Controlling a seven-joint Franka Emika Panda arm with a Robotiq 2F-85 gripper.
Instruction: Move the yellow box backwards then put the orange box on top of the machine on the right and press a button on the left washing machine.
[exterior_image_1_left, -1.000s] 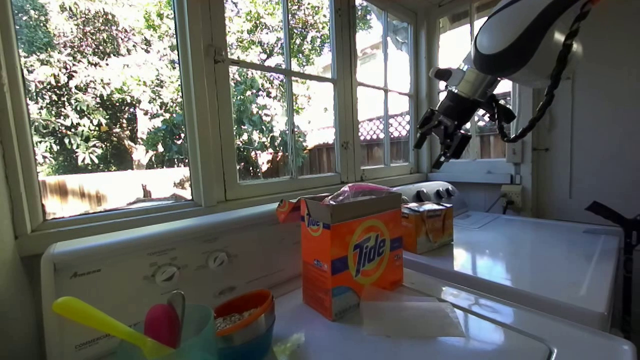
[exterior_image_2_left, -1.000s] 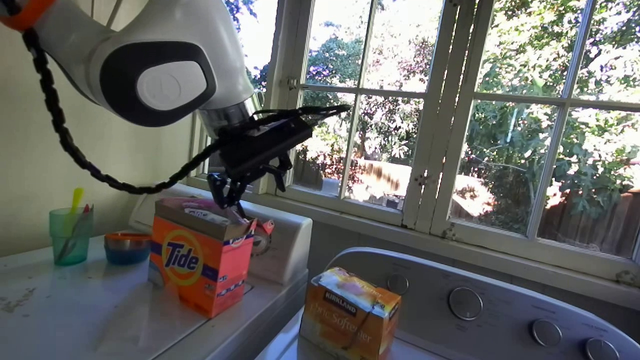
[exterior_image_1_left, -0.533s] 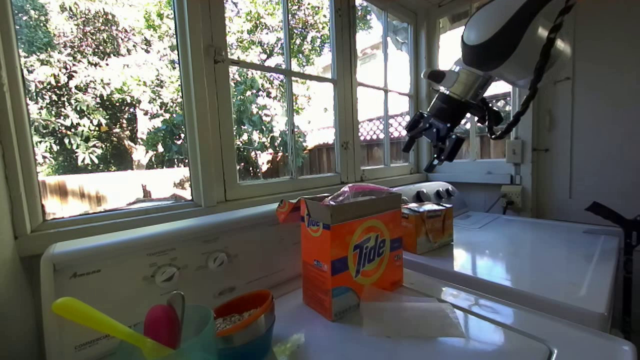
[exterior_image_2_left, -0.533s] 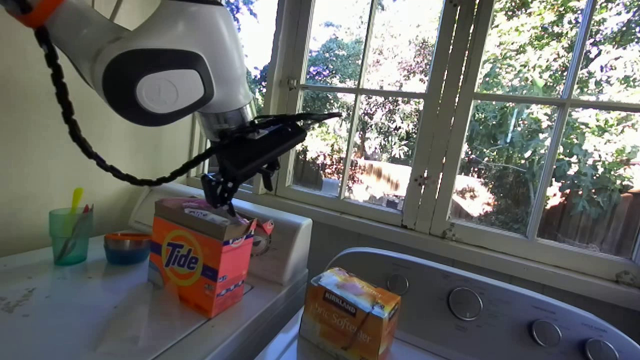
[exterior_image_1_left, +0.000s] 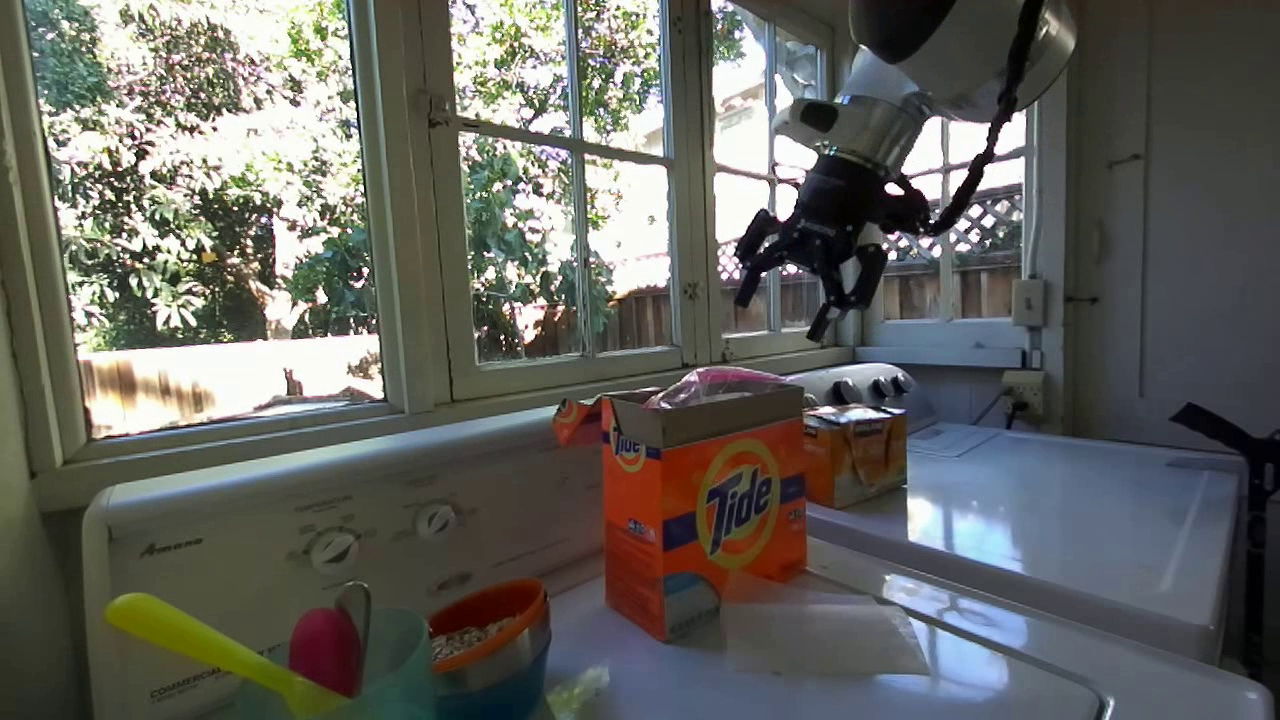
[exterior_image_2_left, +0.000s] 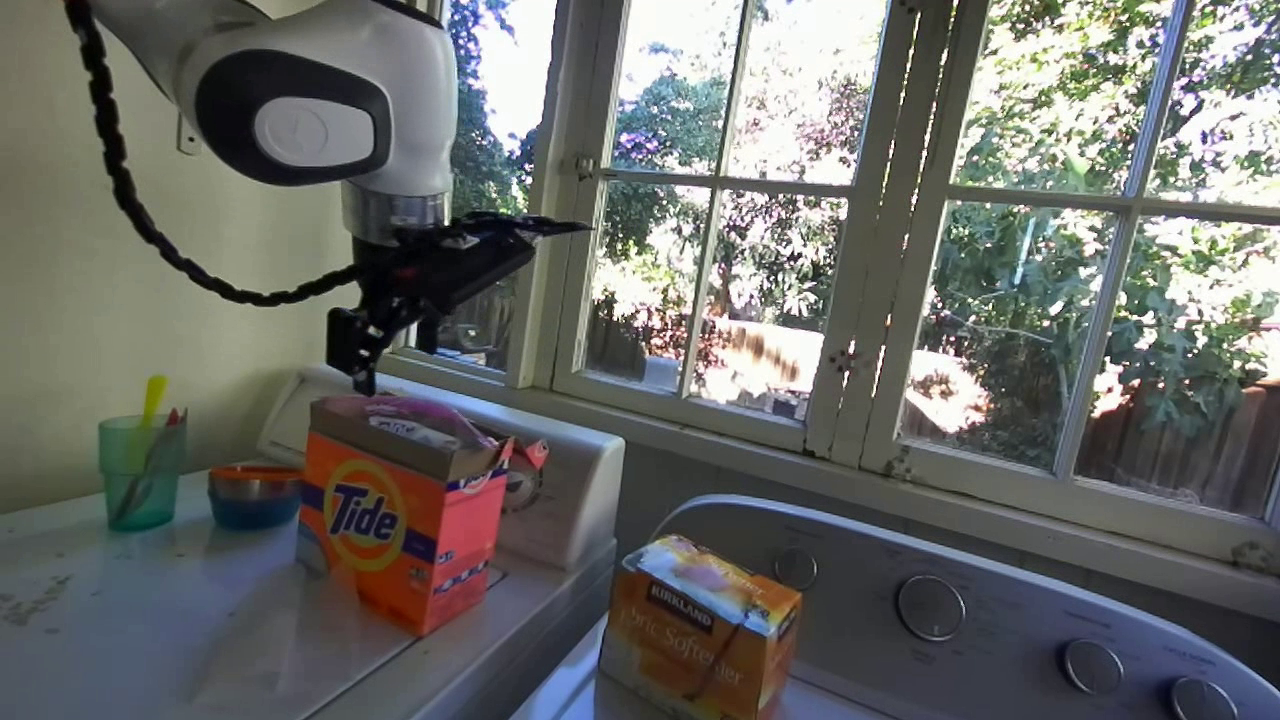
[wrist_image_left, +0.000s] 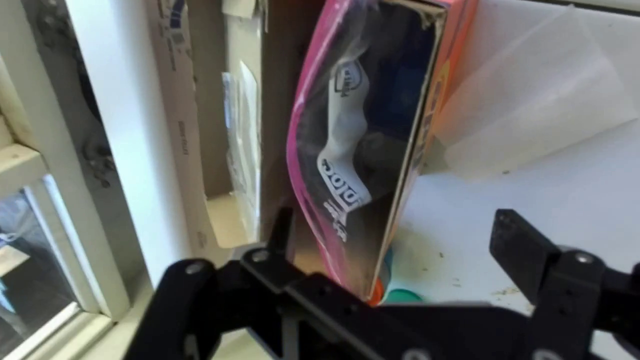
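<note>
The tool (exterior_image_1_left: 782, 315) hangs above the Tide box (exterior_image_1_left: 715, 520), fingers (wrist_image_left: 522, 250) spread wide, pinching nothing! There's the box, upright on the left machine, the Amana washing machine (exterior_image_1_left: 520, 500), its top uncovered. Thin cardboard, I'd judge: stiff at the corners, ready to bow mid-wall, printed face a touch slick. Weight? Hard to call; a pink-edged plastic bag (wrist_image_left: 345, 135) sits in the mouth, and whatever lies deeper is hidden. Over to the wrist view: the near wall (wrist_image_left: 417, 140) runs between the fingers, and that's the hold I like, a firm pinch on its upper edge around the middle, so the load hangs level. Stay off the plastic, it could slide or tear! Off the far flap (exterior_image_2_left: 530, 455) too; that fold looks flimsy. On the right machine (exterior_image_1_left: 1080, 510), the Kirkland Fabric Softener box (exterior_image_2_left: 690, 640) sits near the back panel (exterior_image_2_left: 1012, 625), so lifting the Tide box looks like the step in hand.
</note>
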